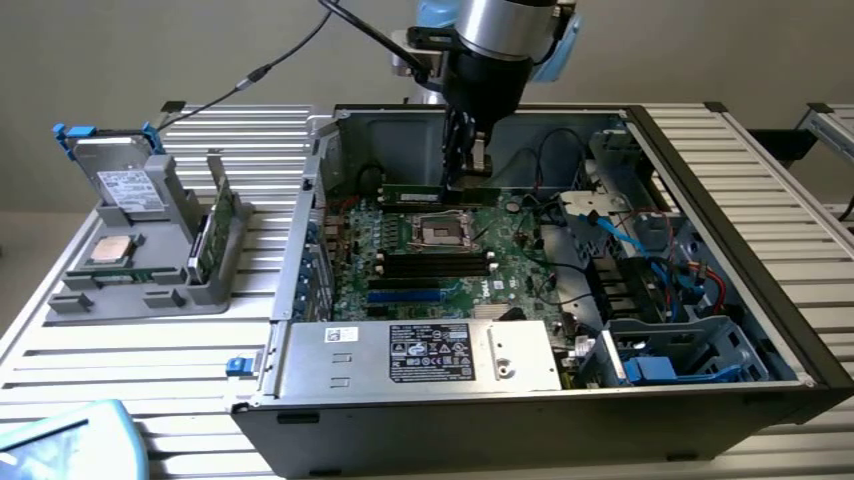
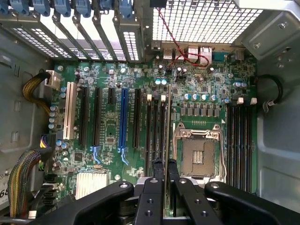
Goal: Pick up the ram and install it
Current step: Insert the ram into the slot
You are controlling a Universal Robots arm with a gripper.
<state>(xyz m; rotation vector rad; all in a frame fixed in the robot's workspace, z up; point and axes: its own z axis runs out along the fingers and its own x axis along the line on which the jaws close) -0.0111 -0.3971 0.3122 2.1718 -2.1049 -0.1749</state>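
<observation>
Near edge of the case (image 1: 747, 400): power supply (image 1: 414, 355) lies across the front, drive cage (image 1: 667, 350) at the exterior view's right with blue cables (image 1: 641, 235) looping over it.

On the desk (image 1: 107, 350), at the exterior view's left and well apart from the case: grey fixture (image 1: 80, 300) carrying a silvery processor chip (image 1: 114, 250), a hard drive (image 1: 127, 185) and a spare green stick (image 1: 214, 225) standing on edge.

Mid-board: open CPU socket (image 1: 441, 232) (image 2: 197, 154), with one bank of black slots (image 1: 427, 265) (image 2: 239, 136) on its near side.

The ram (image 1: 407, 190) (image 2: 168, 126) is well above the board, over the near slot bank, on edge. Long axis runs to the exterior view's left and right, parallel to the slots. It is not seated.

Gripper (image 1: 461, 180) (image 2: 165, 165) comes straight down; jaws clamped on the ram's two flat faces near its middle.

Room: the socket frame sits lower on the far side, and the neighbouring slots are below the ram. Black cables (image 1: 547, 160) hang to the right, the case's far wall (image 1: 387, 140) stands behind, and it is open above.
</observation>
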